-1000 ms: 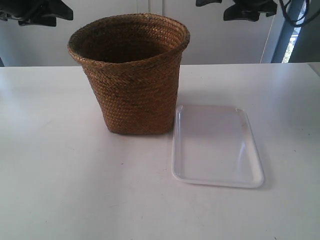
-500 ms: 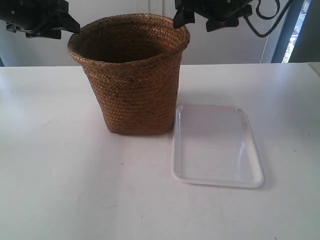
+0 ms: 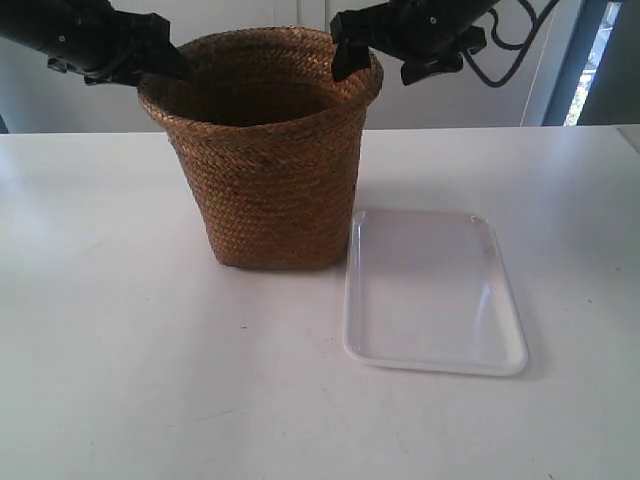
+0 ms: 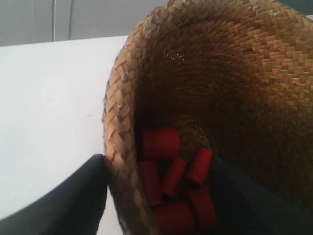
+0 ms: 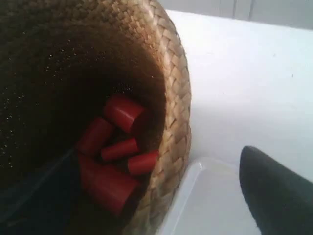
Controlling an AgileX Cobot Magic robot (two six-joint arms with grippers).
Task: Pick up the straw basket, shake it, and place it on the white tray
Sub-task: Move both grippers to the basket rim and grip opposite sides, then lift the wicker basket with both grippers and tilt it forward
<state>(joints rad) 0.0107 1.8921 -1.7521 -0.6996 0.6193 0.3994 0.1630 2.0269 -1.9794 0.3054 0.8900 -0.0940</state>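
Left gripper (image 4: 156, 161): my fingers (image 4: 63, 205) are spread and astride the basket (image 4: 254, 73) rim, one in, one out.
Right gripper (image 5: 159, 156): spread likewise, astride the opposite rim.
Inside: red cylinders (image 4: 161, 143), six by my count.
Basket: one, upright on table (image 3: 120, 350), base just beside tray (image 3: 435, 368) edge.
Tray: one, open table on its other sides.

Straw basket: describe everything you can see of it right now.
The straw basket is brown braided straw, with a wide round flared rim tapering to a squarish base. It stands upright on the white table, close beside the white tray. Several red cylinders lie loose in its bottom. The left gripper and right gripper, both open, each straddle its rim on opposite sides.
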